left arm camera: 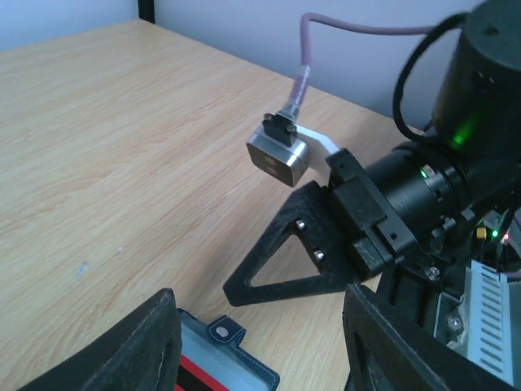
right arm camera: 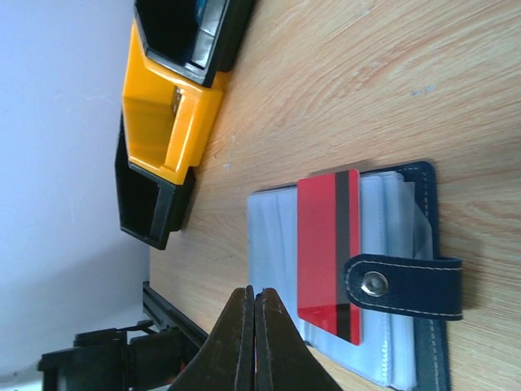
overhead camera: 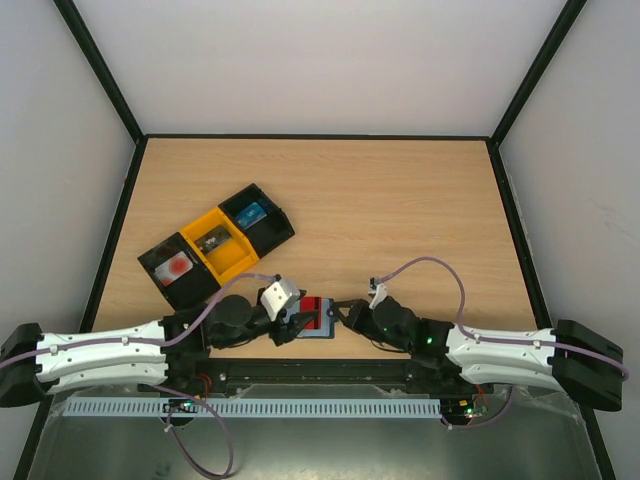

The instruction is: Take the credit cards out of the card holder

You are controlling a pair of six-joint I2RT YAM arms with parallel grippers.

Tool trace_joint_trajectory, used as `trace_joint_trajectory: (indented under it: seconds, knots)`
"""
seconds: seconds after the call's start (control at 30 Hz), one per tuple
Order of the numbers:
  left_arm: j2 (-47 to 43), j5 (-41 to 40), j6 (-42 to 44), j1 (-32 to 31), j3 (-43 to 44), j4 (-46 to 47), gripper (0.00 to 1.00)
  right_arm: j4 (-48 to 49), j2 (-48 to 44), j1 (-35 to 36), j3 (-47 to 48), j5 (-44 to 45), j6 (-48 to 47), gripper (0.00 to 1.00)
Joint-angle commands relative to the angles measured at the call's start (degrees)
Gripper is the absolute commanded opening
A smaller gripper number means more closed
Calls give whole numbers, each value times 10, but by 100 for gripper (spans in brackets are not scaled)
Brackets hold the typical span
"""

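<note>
Top: you've got the card holder (overhead camera: 320, 330) open at the near edge, red card (overhead camera: 313, 305) on it, left gripper (overhead camera: 297, 322) and right gripper (overhead camera: 338, 312) at either end; other cards (overhead camera: 178, 266) sit in the trays (overhead camera: 235, 262) behind. Left wrist: your left fingers (left arm camera: 155, 342) are spread, the holder's clasp corner between them. Right wrist: right fingers (right arm camera: 244, 342) are pressed together on nothing, tips at the holder's edge beside the red card.
</note>
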Motion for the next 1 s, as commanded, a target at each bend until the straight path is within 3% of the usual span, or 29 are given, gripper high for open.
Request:
trace_joint_trajectory:
  seconds: [0.0, 0.1, 0.2, 0.27, 0.6, 0.8, 0.97]
  knots:
    - [-5, -46, 78, -27, -11, 11, 57, -20, -12, -4, 26, 21, 10, 2]
    - [1, -99, 40, -29, -12, -11, 55, -39, -4, -4, 38, 31, -25, 2]
    - [5, -166, -63, -26, -17, -41, 48, 3, 7, -4, 27, 4, -54, 5]
    - [3, -167, -124, -16, -26, -54, 44, 13, 22, -4, 27, -1, -66, 9]
    - [-3, 89, -332, 162, -108, 17, 34, 97, 176, -5, 61, -57, -94, 15]
    - [40, 142, -419, 182, -156, 115, 29, 122, 250, -14, 75, -69, -97, 15]
    - [108, 177, -428, 184, -156, 154, 26, 111, 270, -16, 78, -58, -102, 16]
